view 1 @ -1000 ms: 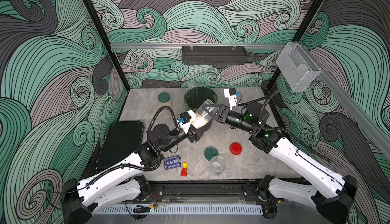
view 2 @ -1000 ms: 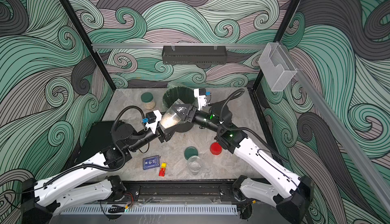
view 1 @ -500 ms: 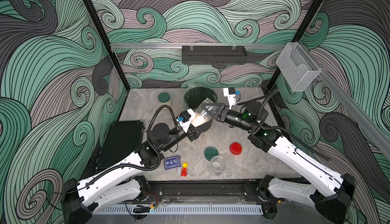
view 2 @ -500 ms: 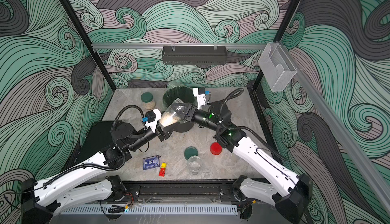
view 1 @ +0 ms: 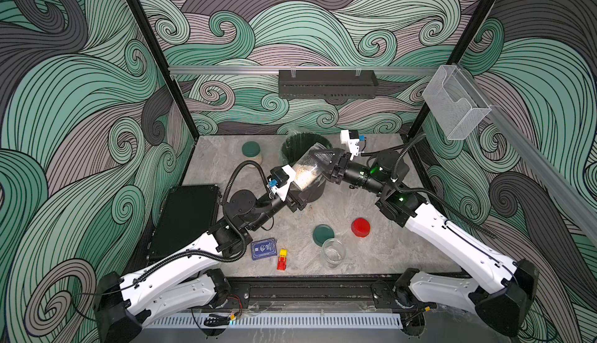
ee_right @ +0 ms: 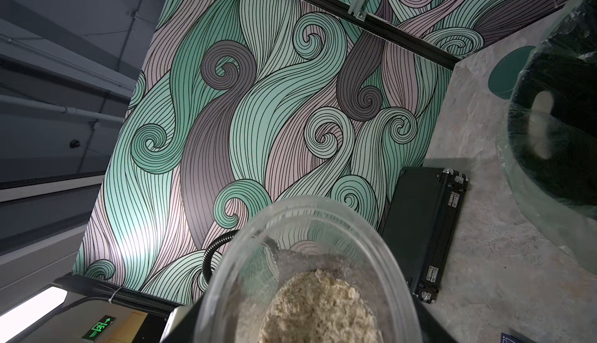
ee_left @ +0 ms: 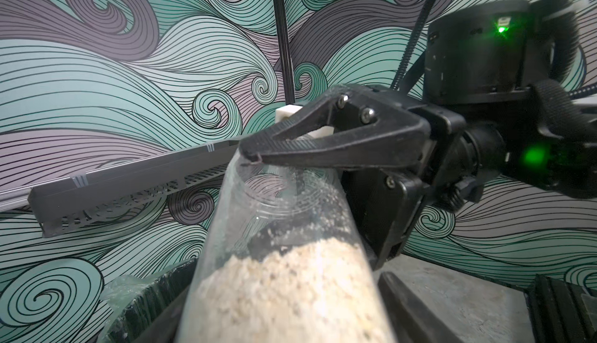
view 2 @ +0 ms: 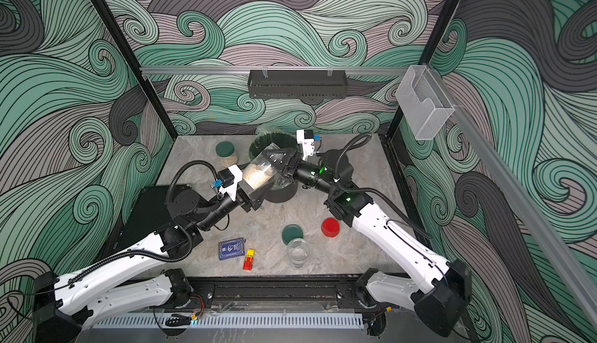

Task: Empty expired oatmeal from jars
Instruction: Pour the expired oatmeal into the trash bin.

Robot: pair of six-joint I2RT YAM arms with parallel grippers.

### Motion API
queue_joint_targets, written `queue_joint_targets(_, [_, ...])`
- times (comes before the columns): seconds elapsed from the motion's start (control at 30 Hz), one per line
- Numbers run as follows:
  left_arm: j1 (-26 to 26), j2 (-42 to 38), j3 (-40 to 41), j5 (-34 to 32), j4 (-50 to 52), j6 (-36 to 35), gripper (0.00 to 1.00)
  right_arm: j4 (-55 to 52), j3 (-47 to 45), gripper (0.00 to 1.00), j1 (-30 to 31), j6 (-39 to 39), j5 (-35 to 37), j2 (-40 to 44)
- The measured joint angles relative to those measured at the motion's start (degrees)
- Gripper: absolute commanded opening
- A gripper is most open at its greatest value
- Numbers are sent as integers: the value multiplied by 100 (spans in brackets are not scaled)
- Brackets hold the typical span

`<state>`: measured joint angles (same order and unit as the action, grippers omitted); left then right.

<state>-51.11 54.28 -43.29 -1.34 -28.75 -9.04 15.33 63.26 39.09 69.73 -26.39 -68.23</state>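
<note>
Left end effector (view 2: pixel 255 190) wider around jar (view 2: pixel 258 172)

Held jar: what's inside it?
Pale oatmeal fills the lower end of the held jar; toward the mouth it's empty. A finger of the right gripper covers part of the rim.

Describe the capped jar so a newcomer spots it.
Find the black bin at the table's back. Beside it, on the left arm's side, stands a small clear jar of oatmeal. It alone wears a dark green lid; the front jar and the tilted jar in the right claw are open.
</note>
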Motion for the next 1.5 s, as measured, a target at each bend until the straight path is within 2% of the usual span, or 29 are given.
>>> queue_joint_targets(0.13, [2,0,7,-13,-144,-173,74,35,28,37,-37,85,-55,2])
queue_joint_targets(0.4, [13,-4,7,-13,-214,-420,74,39,68,37,-55,122,-101,-24])
queue_joint_targets(0.6, [57,-17,7,37,-201,-516,81,98,79,37,-59,129,-107,-109])
queue_joint_targets(0.87, [68,-90,7,103,-192,-557,86,116,79,37,-66,129,-111,-188])
queue_joint_targets(0.93, [68,-122,7,111,-197,-562,84,116,79,37,-70,131,-114,-212])
queue_joint_targets(1.1, [74,-190,7,85,-199,-595,73,111,87,37,-76,149,-188,-271])
queue_joint_targets(1.17, [81,-203,7,74,-203,-608,73,114,94,37,-81,151,-212,-284])
queue_joint_targets(1.5, [68,-201,46,94,-249,-658,87,72,160,36,-83,188,-205,-317])
